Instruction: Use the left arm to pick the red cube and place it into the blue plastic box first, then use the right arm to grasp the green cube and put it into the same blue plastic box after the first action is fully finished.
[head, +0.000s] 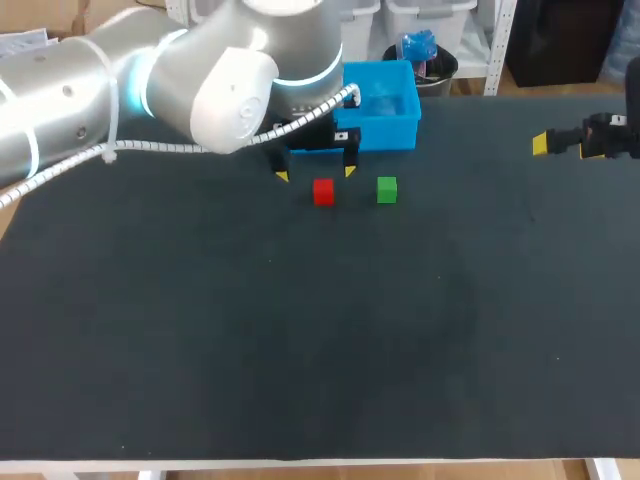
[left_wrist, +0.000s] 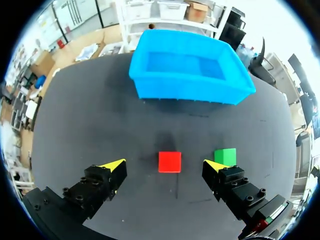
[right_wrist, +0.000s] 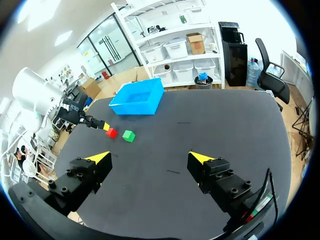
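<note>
The red cube (head: 323, 192) lies on the dark counter (head: 300, 350) just in front of the blue plastic box (left_wrist: 190, 90), with the green cube (head: 387, 190) beside it, the two near each other but not touching. The left wrist view shows the box with nothing in it, so by these pictures neither placement is done. The first pick has not been made either.

The left gripper (head: 316, 174) hangs between the box and the red cube with its fingers spread wide and holding nothing. From its own camera the cube sits in the gap between the yellow tips, touched by neither. The step in hand looks to be the approach to the first grasp. The lift, the drop into the box and the whole green-cube turn are left to do.

The right gripper (right_wrist: 148, 159) waits well off to the box's right, fingers apart and empty.

In the head view the left arm's bulk covers part of the box, and the right gripper is cut off at the frame's edge. How high the left fingertips stand above the counter is hard to judge.
</note>
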